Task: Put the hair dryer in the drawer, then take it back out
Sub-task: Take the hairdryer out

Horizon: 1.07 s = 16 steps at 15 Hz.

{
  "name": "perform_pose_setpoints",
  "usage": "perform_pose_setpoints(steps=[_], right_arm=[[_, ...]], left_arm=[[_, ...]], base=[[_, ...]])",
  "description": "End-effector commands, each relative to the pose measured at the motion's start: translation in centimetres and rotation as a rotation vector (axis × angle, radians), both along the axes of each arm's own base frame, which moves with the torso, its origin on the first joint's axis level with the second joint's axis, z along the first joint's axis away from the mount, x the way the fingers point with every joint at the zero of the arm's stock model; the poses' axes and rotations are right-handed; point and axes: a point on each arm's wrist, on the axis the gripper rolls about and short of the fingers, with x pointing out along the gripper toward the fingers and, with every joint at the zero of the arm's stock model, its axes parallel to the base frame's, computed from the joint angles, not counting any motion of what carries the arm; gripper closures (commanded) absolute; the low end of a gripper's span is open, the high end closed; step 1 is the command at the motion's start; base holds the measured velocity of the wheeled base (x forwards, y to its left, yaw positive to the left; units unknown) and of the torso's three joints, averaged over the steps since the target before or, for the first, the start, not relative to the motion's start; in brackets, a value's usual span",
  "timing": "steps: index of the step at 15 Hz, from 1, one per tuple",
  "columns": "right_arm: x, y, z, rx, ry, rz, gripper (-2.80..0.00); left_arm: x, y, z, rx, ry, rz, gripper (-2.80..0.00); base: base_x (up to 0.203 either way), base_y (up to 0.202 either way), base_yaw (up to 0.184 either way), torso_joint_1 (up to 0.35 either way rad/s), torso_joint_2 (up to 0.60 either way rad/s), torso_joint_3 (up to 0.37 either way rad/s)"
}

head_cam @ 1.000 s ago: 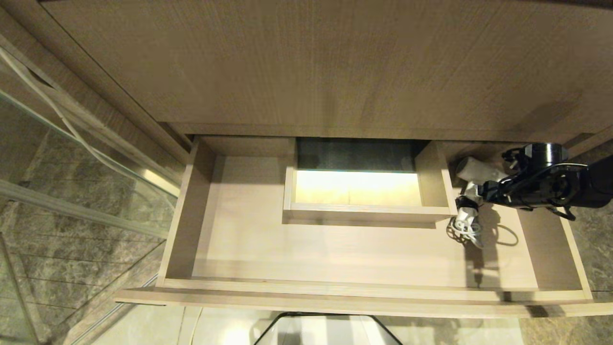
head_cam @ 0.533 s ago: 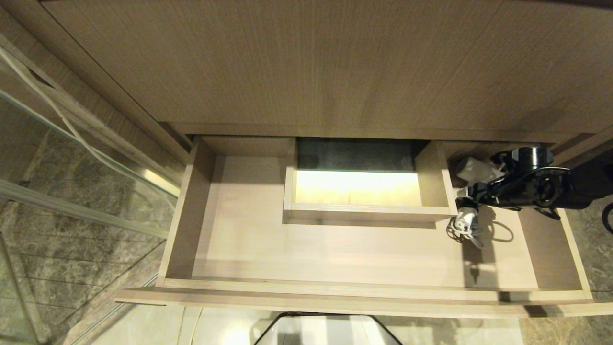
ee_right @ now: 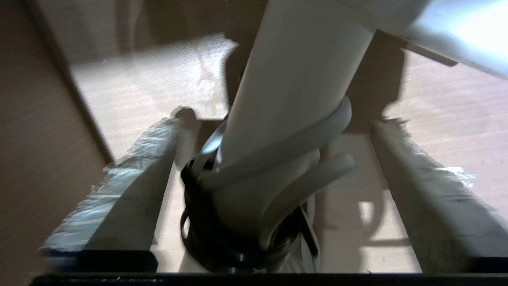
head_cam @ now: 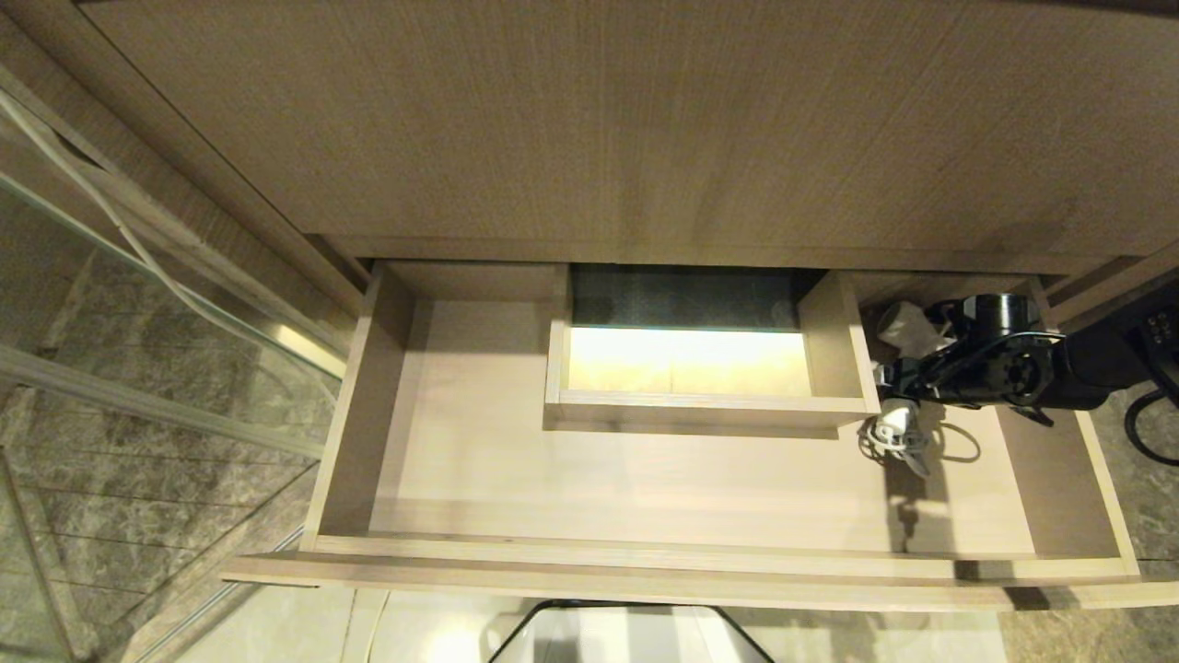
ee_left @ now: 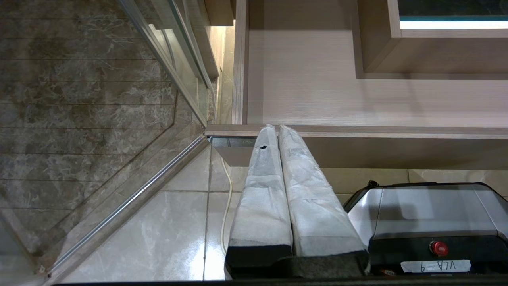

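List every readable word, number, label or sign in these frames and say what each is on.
"VLA-9": handwritten on a white label, seen upside down, on the dark front of the robot base, just below a red button.
Nothing else: the drawer and the hair dryer show no print in any view.

My head camera looks steeply down into the open drawer. My left wrist camera sits low outside the drawer front, facing over it into the same interior. My right wrist camera is inside, tight against the hair dryer.
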Motion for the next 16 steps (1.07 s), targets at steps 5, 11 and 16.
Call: perform_pose_setpoints(steps=[5,11,16], right_arm=[[0.0,0.5,0.4,-0.006,-0.001,0.010,0.00],[0.0,0.5,0.4,-0.006,-0.001,0.010,0.00],[-3.3,0.4,6.2,-0.047,-0.047,0.012,0.00]], left_arm=[[0.0,0.0,0.0,0.000,0.001,0.000,0.00],[0.0,0.0,0.0,0.000,0.001,0.000,0.00],[0.0,0.0,0.0,0.000,0.001,0.000,0.00]], base=[[0.000,0.000,0.000,0.000,0.00,0.000],[0.000,0.000,0.000,0.000,0.00,0.000],[0.000,0.000,0.000,0.000,0.00,0.000]])
